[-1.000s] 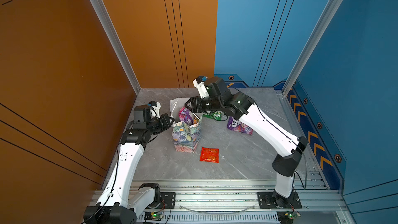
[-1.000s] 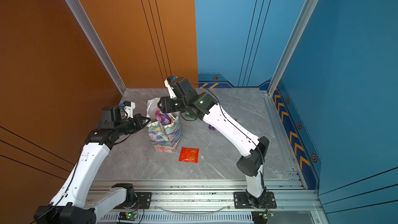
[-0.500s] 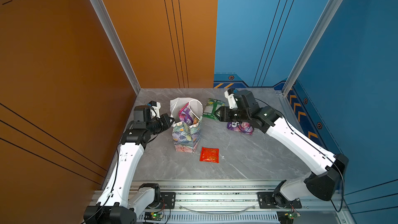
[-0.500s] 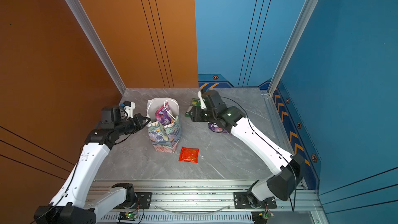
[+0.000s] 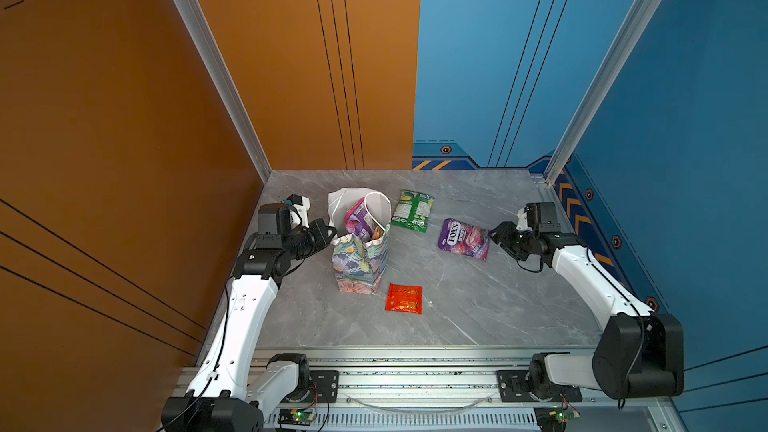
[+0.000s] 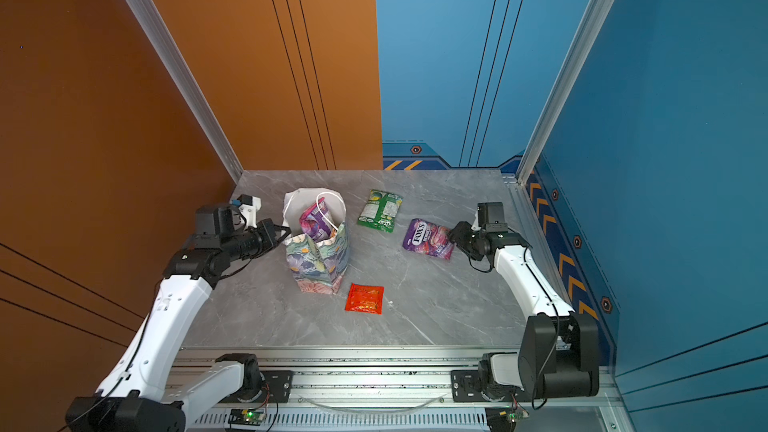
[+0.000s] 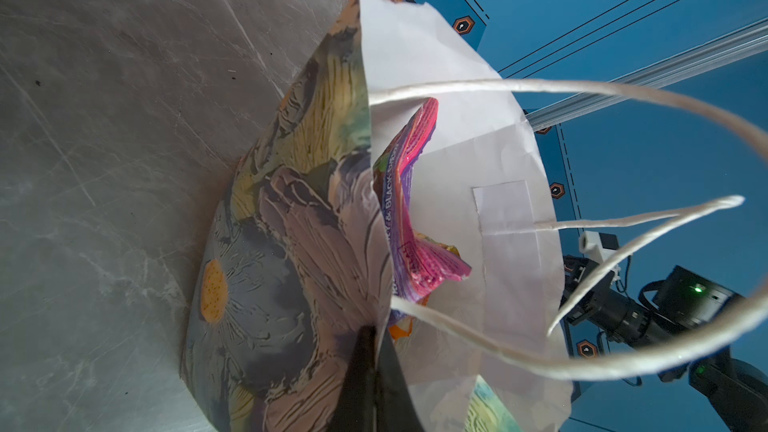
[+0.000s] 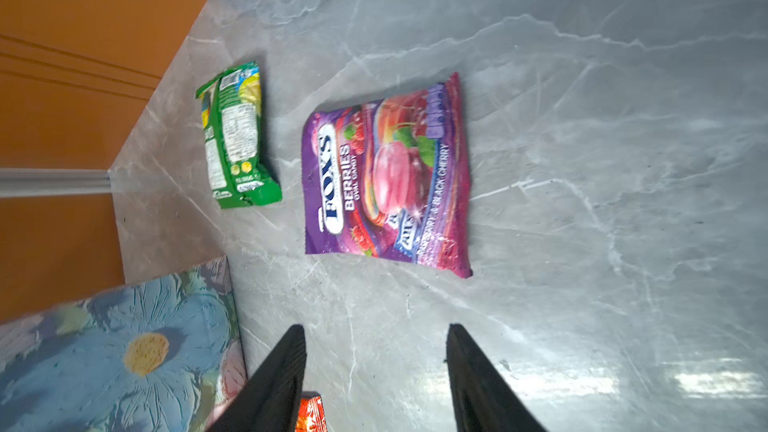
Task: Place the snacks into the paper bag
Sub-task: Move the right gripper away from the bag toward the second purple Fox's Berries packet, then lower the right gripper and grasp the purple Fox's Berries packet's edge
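Bag point(image 5: 360, 261) stands upright, floral outside, white inside.

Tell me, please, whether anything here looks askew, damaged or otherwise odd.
The paper bag looks misshapen: its white rim is creased and splayed where the left gripper pinches it. A purple candy packet pokes up tilted from its mouth rather than lying fully inside. Nothing is spilled.

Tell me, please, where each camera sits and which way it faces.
Top views: high at the front, looking down on the grey marble table; left arm and right arm show.
Left wrist: on its arm, facing into the upright floral paper bag; left gripper pinches its rim.
Right wrist: on its arm, facing the flat glossy purple FOX'S packet; open right gripper shows.
Shared: the bag, in every view.
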Controlling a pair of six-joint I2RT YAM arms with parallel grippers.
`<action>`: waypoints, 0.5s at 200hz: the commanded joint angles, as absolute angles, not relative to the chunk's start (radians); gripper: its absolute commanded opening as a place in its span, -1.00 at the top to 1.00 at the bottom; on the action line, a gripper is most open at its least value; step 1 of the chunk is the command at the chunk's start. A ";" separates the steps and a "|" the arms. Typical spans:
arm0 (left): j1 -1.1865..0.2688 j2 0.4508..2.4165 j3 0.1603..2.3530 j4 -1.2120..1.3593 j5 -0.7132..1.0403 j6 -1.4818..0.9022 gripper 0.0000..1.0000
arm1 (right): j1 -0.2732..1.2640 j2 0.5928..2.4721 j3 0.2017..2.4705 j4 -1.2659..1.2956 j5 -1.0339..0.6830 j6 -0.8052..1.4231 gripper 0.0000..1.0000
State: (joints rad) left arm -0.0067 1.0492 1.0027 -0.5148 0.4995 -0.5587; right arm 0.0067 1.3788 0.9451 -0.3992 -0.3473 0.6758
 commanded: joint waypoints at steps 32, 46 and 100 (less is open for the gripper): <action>-0.002 1.054 1.016 -0.532 0.501 -0.558 1.00 | -0.053 1.543 0.911 -0.219 -0.416 0.707 -0.11; -0.002 1.054 1.015 -0.533 0.501 -0.558 1.00 | -0.062 1.598 0.916 -0.183 -0.425 0.719 -0.11; 0.000 1.050 1.015 -0.540 0.501 -0.555 1.00 | -0.064 1.759 0.938 -0.083 -0.451 0.765 -0.09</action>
